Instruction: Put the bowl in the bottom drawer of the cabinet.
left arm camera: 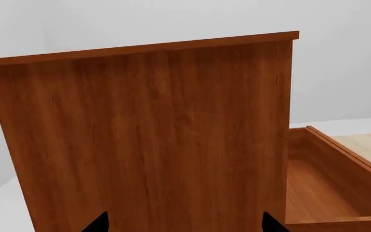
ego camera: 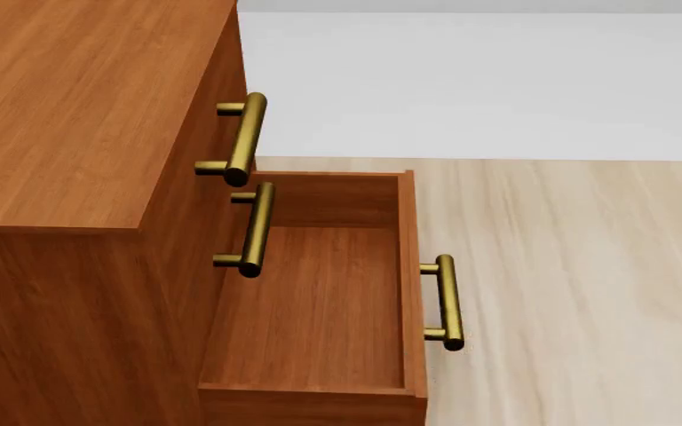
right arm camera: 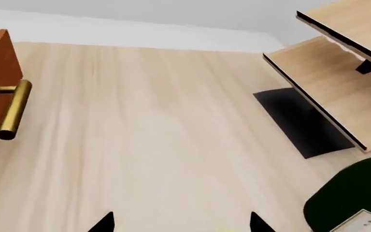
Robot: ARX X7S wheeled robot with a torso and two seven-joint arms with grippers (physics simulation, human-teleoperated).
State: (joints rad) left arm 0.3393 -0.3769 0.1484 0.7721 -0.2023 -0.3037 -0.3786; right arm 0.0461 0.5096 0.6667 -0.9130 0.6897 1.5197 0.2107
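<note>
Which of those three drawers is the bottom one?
Find the reddish-brown cabinet in the head view. Two brass handles sit close against its front; the bottom drawer is the lowest. It alone is pulled out and open, empty inside, its handle standing away from the others.

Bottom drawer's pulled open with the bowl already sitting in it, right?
Half right. The bottom drawer of the cabinet is pulled open, but it is empty: the head view shows only bare wood inside. No bowl shows in any view.
</note>
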